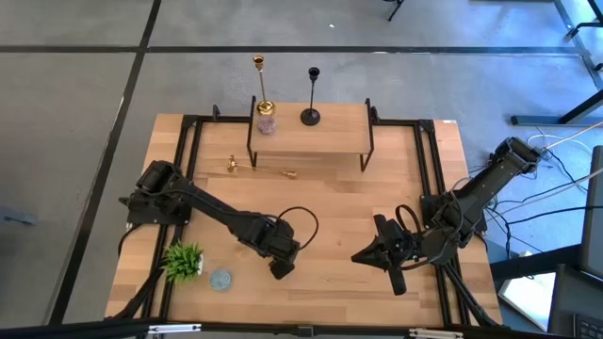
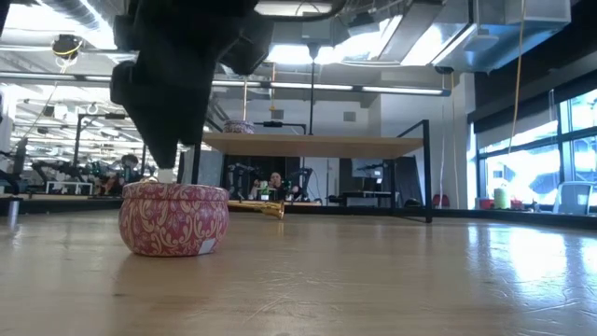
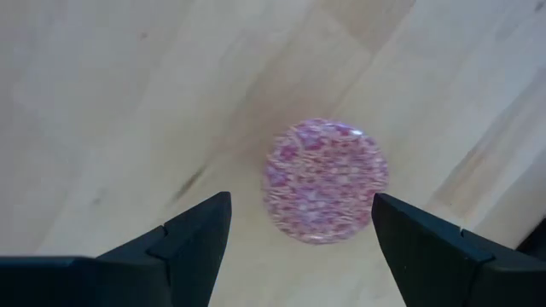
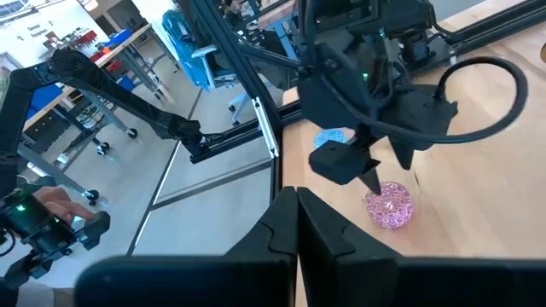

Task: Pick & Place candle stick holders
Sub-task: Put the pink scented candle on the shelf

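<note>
The wooden table (image 1: 330,207) is seen from above with a low wooden shelf (image 1: 311,139) on black legs at its 12 o'clock edge. On that shelf a gold candlestick (image 1: 261,87) stands at the 11 o'clock end and a black candlestick (image 1: 312,94) at about 12 o'clock, with a small pink tin (image 1: 267,123) just beside the gold one's base. A second gold candlestick (image 1: 259,168) is found lying on its side on the table in front of the shelf, at roughly 11 o'clock from the table's centre. The left gripper (image 3: 300,223) is held low over a pink patterned tin (image 3: 325,180) at about 7 o'clock of centre; its fingers (image 3: 192,234) are spread apart on either side of the tin, not touching it. The right gripper (image 1: 369,254) is parked at about 5 o'clock, fingers pressed together. A small green plant (image 1: 184,260) and a grey disc (image 1: 220,279) are set near the 8 o'clock corner. If the tin is to be grasped, the fingers should be lowered evenly until they straddle its wall, then closed gently so that it is not pushed sideways. The fallen candlestick is judged harder: a low grip on the thin stem would be needed.
</note>
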{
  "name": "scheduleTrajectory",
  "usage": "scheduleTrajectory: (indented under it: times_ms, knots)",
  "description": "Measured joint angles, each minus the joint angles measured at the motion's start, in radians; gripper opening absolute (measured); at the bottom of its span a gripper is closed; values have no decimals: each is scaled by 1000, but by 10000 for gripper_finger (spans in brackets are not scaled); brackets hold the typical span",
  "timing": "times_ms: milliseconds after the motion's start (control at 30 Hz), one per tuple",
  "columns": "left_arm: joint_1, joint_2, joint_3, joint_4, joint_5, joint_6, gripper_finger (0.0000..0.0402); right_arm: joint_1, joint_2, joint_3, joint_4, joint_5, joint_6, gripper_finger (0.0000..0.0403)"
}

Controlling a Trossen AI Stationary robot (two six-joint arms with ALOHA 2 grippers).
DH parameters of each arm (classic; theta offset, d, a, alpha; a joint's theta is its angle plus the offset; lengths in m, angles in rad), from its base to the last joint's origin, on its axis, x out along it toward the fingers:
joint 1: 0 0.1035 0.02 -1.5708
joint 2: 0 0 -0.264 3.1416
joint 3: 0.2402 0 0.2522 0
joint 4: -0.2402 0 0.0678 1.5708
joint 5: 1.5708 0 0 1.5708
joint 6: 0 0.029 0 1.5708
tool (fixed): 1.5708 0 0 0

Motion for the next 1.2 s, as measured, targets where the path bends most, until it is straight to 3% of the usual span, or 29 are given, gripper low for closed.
scheduleTrajectory:
  times_ms: [333,800,1200]
  knots:
    - [4,4,1,84,38,60,284,0,0,0,0,0,13,1]
    - [4,11,1,47,25,53,335,0,0,0,6,0,12,1]
    - [-12,140,1,89,72,92,339,0,0,0,7,0,13,1]
